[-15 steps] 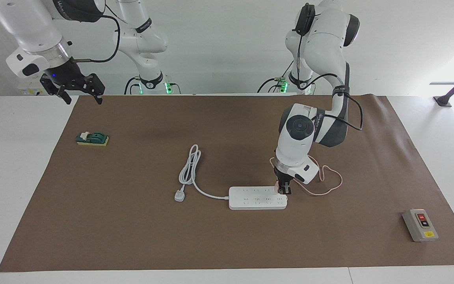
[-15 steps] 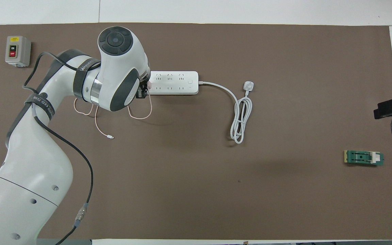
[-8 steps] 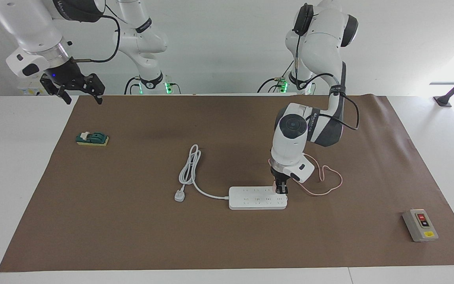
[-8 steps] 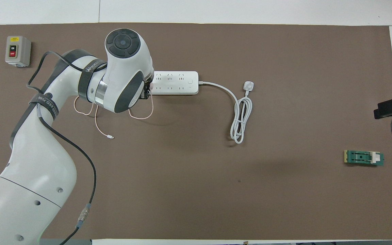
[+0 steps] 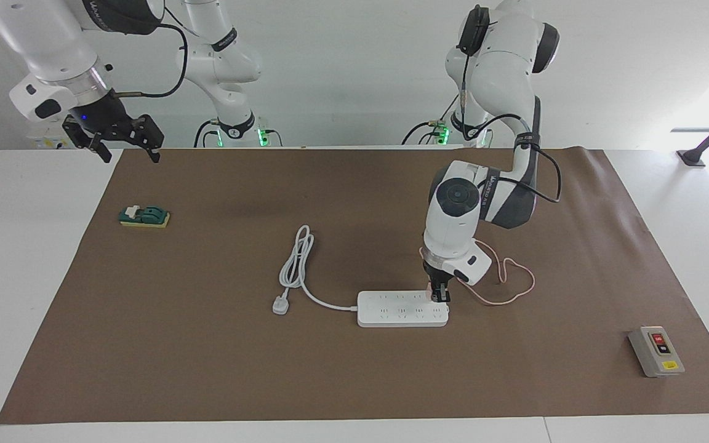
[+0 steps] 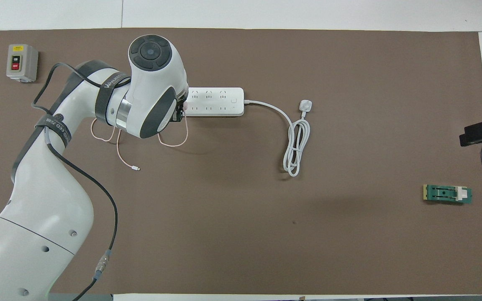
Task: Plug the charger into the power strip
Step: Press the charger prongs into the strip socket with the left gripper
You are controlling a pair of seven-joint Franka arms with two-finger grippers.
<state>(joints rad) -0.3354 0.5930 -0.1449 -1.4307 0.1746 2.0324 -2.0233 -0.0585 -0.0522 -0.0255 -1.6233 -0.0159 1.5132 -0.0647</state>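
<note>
The white power strip (image 5: 399, 309) lies flat on the brown mat; it also shows in the overhead view (image 6: 216, 101). My left gripper (image 5: 440, 296) points down onto the strip's end toward the left arm's end of the table, shut on the pale-pink charger (image 5: 434, 287). The charger is mostly hidden by the fingers; a pink edge shows in the overhead view (image 6: 185, 107). Its thin pink cable (image 5: 517, 289) (image 6: 174, 144) loops on the mat beside the strip. My right gripper (image 5: 132, 155) waits open in the air over the mat's edge at the right arm's end.
The strip's thick cord coils to a white three-pin plug (image 5: 280, 305) (image 6: 305, 105). A grey box with red and black buttons (image 5: 656, 351) (image 6: 22, 62) sits at the left arm's end. A green switch on a yellow base (image 5: 144, 216) (image 6: 447, 194) lies at the right arm's end.
The left wrist has straightened up and the gripper with the charger has shifted slightly along the strip's end, then stayed nearly still. The right arm has not moved.
</note>
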